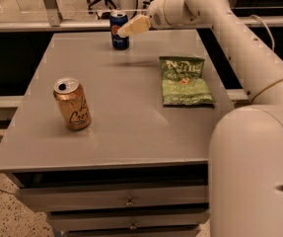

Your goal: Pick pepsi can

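The pepsi can (118, 31), dark blue with a round logo and a silver top, stands upright at the far edge of the grey table (126, 102). My gripper (126, 29) reaches in from the right on the white arm (205, 9). Its pale fingers (136, 25) overlap the can's right side at about the can's height. I cannot see whether they touch the can.
An orange-gold can (72, 104) with script lettering stands upright at the front left of the table. A green chip bag (184, 80) lies flat at the right. The arm's large white body (254, 172) fills the lower right. Drawers (126, 201) sit under the tabletop.
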`<action>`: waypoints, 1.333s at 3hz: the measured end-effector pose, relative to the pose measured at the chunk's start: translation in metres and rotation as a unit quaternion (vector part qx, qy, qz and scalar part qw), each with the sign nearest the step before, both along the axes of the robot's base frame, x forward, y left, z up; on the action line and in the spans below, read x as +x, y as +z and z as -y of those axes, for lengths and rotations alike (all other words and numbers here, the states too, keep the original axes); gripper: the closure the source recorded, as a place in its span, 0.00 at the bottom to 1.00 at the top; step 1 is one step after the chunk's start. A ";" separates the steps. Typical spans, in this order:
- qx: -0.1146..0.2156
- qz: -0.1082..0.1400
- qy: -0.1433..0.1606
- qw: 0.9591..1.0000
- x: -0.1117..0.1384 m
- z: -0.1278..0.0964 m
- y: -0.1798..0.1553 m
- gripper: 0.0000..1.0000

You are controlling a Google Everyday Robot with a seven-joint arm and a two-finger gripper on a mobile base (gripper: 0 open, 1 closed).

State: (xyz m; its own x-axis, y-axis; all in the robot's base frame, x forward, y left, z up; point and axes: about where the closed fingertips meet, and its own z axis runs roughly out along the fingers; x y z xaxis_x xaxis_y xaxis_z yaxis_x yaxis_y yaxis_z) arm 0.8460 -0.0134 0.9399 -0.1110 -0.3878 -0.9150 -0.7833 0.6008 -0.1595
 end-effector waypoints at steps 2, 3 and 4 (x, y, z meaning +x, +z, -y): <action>0.008 -0.028 0.015 0.999 0.017 -0.040 -0.032 0.00; 0.016 -0.027 0.012 0.999 0.029 -0.052 -0.037 0.03; 0.018 -0.025 0.007 1.000 0.037 -0.056 -0.037 0.25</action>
